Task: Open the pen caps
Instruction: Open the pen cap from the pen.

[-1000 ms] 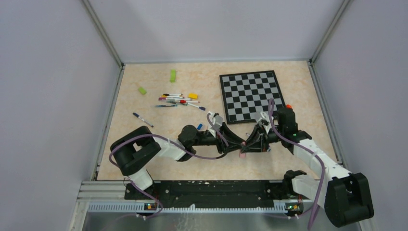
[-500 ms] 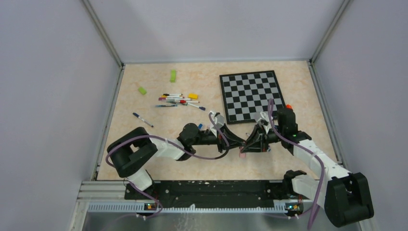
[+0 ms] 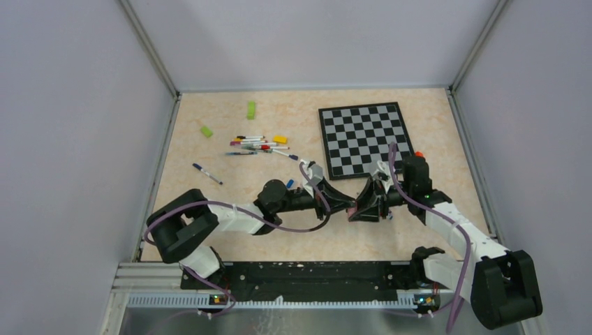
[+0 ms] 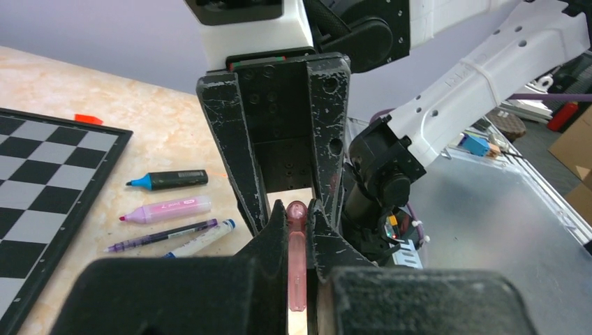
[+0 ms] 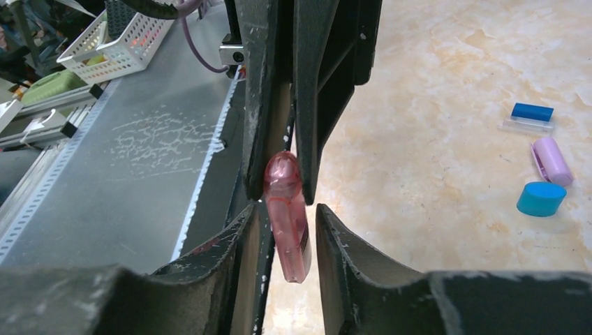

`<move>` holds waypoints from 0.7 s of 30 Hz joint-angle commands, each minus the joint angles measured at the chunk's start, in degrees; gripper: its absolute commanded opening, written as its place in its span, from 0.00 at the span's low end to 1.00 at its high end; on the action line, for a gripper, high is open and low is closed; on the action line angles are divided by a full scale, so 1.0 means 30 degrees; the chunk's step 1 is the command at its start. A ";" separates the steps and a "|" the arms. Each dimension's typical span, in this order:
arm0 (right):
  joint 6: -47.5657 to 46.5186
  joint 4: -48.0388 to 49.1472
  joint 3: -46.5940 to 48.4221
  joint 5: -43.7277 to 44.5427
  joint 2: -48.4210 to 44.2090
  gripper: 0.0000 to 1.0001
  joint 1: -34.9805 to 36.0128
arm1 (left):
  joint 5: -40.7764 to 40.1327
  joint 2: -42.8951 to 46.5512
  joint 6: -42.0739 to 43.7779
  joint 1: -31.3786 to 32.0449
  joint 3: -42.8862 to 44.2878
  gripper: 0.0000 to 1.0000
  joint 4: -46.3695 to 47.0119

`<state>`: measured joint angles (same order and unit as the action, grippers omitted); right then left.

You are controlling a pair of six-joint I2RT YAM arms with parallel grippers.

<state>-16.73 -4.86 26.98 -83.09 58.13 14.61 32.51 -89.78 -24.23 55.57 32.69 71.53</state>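
1. Grip zone. The left gripper (image 4: 298,218) is clamped on the pink pen (image 4: 297,272). Both fingers (image 4: 328,237) press its barrel, and its domed end projects just past the fingertips. The right gripper (image 5: 286,213) faces it tip to tip, jaws standing either side of that end. Slim gaps show beside the pen there, so the right gripper is not clamping it. In the overhead view both grippers meet just off the near edge of the chessboard (image 3: 363,138), toward its left corner, partly hiding the pen.

2. Materials. The pink pen is translucent plastic, slender and round. The fingers are matte black, scratched, with screw holes. The arm links (image 3: 457,227) are white with black joints.

3. Loose items. Off the chessboard's near edge lie a black marker (image 4: 167,180) with a blue tip, a pink highlighter (image 4: 167,208), a purple pen (image 4: 160,236) and a white pen (image 4: 206,237) with a blue end. Three caps lie apart on the table: a teal cap (image 5: 541,199), a short cylinder; a pink cap (image 5: 551,160); and a blue cap (image 5: 529,115) on a clear piece. Left of the chessboard lies a pen cluster (image 3: 260,146) with a yellow block (image 3: 280,139) beside it. A lone pen (image 3: 206,174) lies farther left and nearer. Beyond are a left green block (image 3: 206,131) and a far green block (image 3: 250,109).

4. Surface and room. The table (image 3: 293,112) is beige, marbled and matte. Plain pale walls (image 3: 314,42) with metal corner posts (image 3: 152,52) enclose it.
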 commanded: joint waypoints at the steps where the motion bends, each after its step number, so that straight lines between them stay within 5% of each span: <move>1: -0.0194 0.0837 0.0294 -0.0093 -0.0212 0.35 0.0200 | -0.1535 0.1076 0.0217 0.0025 -0.0497 0.00 0.1111; 8: -0.0136 0.0828 0.0326 0.0279 -0.0237 0.34 0.0205 | -0.2631 0.1991 0.0371 -0.0008 -0.1039 0.00 0.1002; 21: 0.1550 0.2011 0.0757 0.1234 -0.0099 0.00 0.0243 | -0.4068 0.1631 -0.1187 -0.0006 -0.2060 0.00 0.3768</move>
<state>-14.28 -2.11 27.05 -79.72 58.13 14.72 22.90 -84.90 -26.33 55.57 27.59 75.00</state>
